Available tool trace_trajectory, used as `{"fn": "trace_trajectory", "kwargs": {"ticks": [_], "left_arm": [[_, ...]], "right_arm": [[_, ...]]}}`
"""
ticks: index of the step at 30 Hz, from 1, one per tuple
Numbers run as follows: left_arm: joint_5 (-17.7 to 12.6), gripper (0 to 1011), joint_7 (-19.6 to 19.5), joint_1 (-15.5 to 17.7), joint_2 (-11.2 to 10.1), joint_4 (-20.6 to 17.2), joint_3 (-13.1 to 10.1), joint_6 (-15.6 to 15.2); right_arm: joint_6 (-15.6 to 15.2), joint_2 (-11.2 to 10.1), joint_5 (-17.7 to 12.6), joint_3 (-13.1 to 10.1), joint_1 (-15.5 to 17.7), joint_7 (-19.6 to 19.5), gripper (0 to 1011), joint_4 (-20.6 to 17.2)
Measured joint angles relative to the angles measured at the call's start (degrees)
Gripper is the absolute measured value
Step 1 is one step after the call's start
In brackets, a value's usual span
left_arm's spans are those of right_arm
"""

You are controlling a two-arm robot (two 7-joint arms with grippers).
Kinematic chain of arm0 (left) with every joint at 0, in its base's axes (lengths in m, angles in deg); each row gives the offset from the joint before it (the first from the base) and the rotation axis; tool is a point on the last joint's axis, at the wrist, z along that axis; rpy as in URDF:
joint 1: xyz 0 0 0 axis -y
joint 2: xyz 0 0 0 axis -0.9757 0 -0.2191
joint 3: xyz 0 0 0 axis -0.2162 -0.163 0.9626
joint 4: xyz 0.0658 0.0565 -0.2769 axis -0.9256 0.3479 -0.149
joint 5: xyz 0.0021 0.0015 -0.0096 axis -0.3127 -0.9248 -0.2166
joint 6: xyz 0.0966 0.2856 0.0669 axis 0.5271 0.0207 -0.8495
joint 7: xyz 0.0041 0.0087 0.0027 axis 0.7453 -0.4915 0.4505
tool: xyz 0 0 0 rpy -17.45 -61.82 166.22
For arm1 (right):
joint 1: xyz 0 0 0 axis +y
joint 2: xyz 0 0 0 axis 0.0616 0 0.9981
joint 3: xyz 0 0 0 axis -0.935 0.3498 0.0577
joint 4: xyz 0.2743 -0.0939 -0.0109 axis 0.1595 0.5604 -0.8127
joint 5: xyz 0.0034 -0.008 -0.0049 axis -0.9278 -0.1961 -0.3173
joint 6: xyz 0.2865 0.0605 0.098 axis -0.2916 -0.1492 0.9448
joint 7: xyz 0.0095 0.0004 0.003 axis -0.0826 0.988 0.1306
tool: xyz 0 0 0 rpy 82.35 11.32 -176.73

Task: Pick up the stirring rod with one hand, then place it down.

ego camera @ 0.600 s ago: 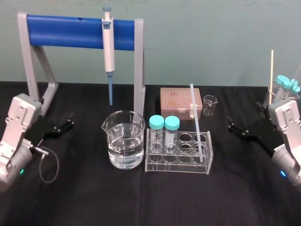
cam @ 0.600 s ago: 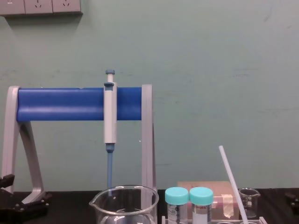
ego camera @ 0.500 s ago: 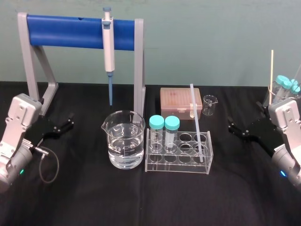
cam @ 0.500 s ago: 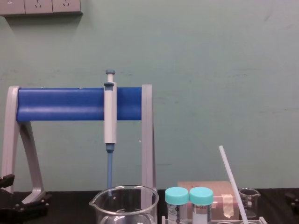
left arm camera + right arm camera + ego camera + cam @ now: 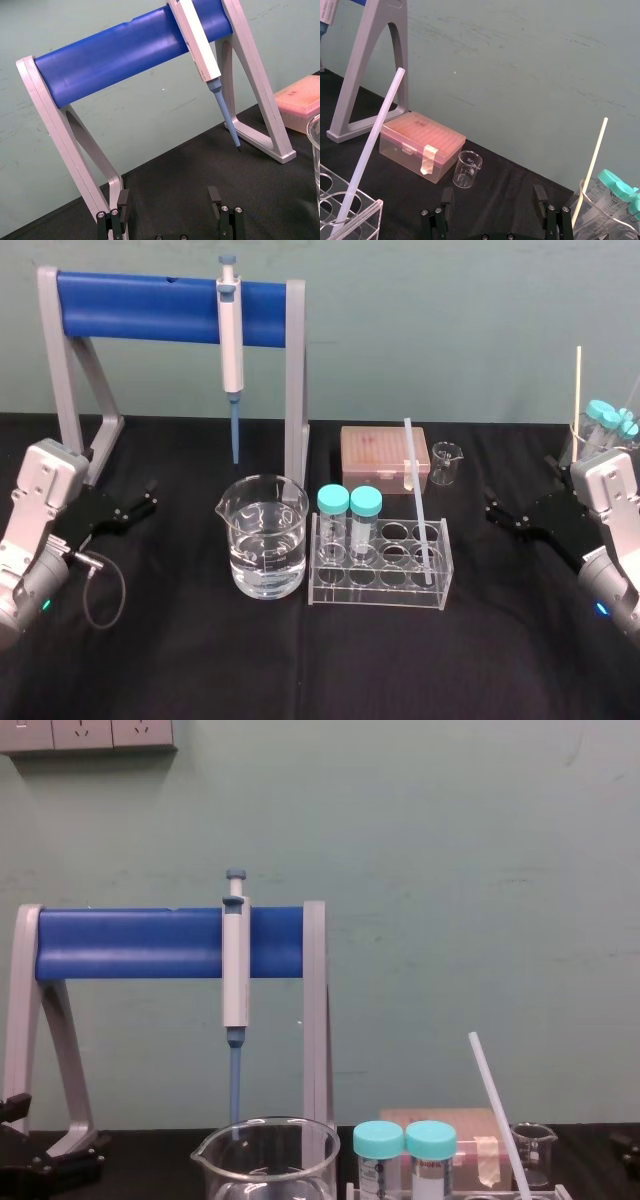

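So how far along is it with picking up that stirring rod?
Nothing looks done yet. The stirring rod leans in the clear tube rack, untouched. Nothing is in hand: the left gripper sits open at the far left and the right gripper sits open at the far right, both apart from the rod. What is left is to reach, grasp the rod, lift it and set it down.

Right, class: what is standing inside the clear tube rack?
Two teal-capped tubes stand in the tube rack's left holes, and the stirring rod leans in a right-end hole. The tubes' contents cannot be made out.
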State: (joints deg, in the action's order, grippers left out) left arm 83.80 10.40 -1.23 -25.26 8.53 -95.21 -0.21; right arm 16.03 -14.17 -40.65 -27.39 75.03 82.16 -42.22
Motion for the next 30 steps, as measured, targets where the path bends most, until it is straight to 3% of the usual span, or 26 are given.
{"fn": "trace_trajectory", "kwargs": {"ticks": [30], "left_arm": [[0.00,1000,0.00,0.00,0.00,0.00,0.00,0.00]], "right_arm": [[0.00,0.00,0.00,0.00,0.00,0.00,1003,0.00]]}}
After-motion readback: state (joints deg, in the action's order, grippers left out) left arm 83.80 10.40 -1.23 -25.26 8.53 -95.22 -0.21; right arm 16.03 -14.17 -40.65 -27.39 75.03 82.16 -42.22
